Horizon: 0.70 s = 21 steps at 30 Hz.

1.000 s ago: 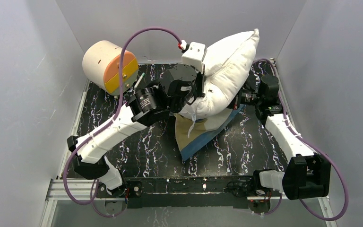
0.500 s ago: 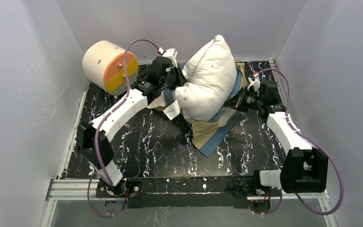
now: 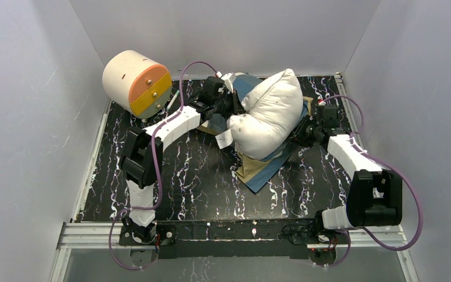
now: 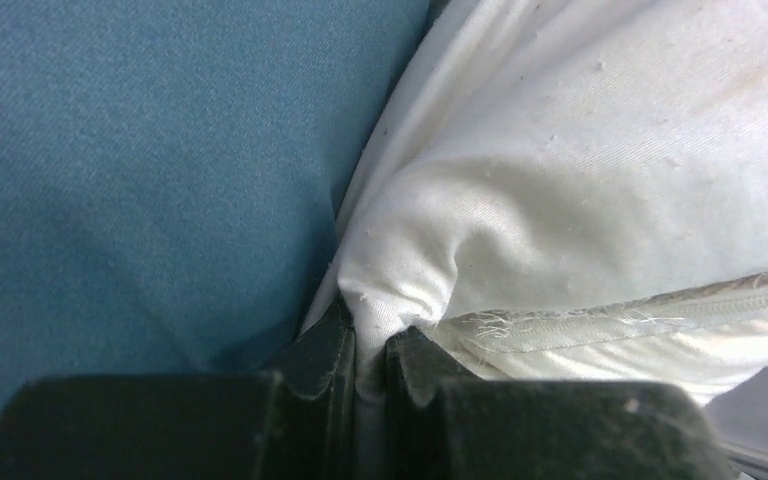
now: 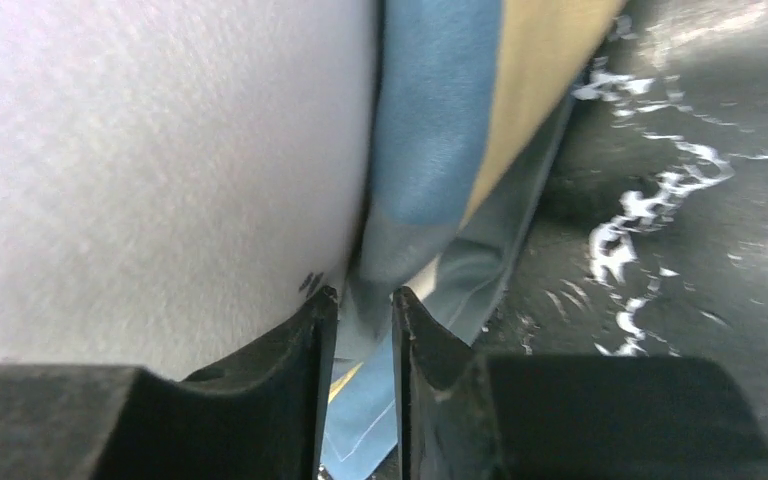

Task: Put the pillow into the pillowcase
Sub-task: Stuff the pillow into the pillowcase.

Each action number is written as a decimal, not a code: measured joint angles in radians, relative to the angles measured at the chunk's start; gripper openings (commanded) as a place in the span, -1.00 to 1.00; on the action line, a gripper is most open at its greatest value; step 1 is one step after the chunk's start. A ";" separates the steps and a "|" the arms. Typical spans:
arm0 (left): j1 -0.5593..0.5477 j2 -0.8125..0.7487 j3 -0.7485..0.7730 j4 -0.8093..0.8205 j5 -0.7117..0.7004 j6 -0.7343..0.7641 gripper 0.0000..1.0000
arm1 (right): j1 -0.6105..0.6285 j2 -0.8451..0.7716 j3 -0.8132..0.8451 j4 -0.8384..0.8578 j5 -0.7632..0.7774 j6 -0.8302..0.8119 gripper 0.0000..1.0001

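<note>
The white pillow (image 3: 267, 114) lies slumped across the blue and tan pillowcase (image 3: 258, 170) at the back of the table. My left gripper (image 3: 233, 106) is at the pillow's left end, shut on a pinch of its white cloth. In the left wrist view that gripper (image 4: 370, 345) holds the pillow (image 4: 580, 180), with the blue pillowcase (image 4: 140, 170) to its left. My right gripper (image 3: 301, 134) is at the pillow's right side. In the right wrist view its jaws (image 5: 360, 300) stand slightly apart with pillowcase cloth (image 5: 440, 130) loose in the gap, the pillow (image 5: 140, 170) against the left finger.
A cream-and-orange cylinder (image 3: 136, 82) stands at the back left corner. Grey walls close in the black marbled table (image 3: 182, 182) on three sides. Purple cables loop over both arms.
The pillow has dropped from standing tall to lying low on the pillowcase. My left arm came down with it. My right jaws have parted a little.
</note>
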 measured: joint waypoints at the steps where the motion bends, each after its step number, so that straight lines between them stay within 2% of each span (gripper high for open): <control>1: 0.002 0.007 0.003 0.007 0.011 -0.001 -1.00 | 0.000 -0.009 0.007 -0.016 0.035 0.019 -0.05; 4: 0.007 0.025 0.011 0.027 0.038 -0.006 -1.00 | 0.000 -0.061 0.007 -0.037 0.126 0.077 0.13; 9: 0.013 0.037 0.011 0.049 0.061 -0.016 -1.00 | -0.001 -0.084 0.007 -0.040 0.198 0.183 0.12; 14: 0.015 0.036 -0.006 0.074 0.072 -0.018 -1.00 | -0.001 -0.047 0.008 -0.031 0.236 0.282 0.01; 15: 0.016 0.036 -0.008 0.079 0.077 -0.019 -1.00 | -0.001 -0.031 0.010 -0.026 0.242 0.293 -0.08; 18: 0.025 0.036 -0.014 0.087 0.087 -0.023 -1.00 | -0.001 0.042 0.023 0.004 0.254 0.307 -0.84; 19: 0.030 0.036 -0.015 0.088 0.090 -0.027 -1.00 | -0.001 0.072 0.031 0.007 0.268 0.304 -0.97; 21: 0.045 0.036 -0.014 0.085 0.101 -0.034 -1.00 | -0.005 0.123 0.042 0.006 0.287 0.292 -0.97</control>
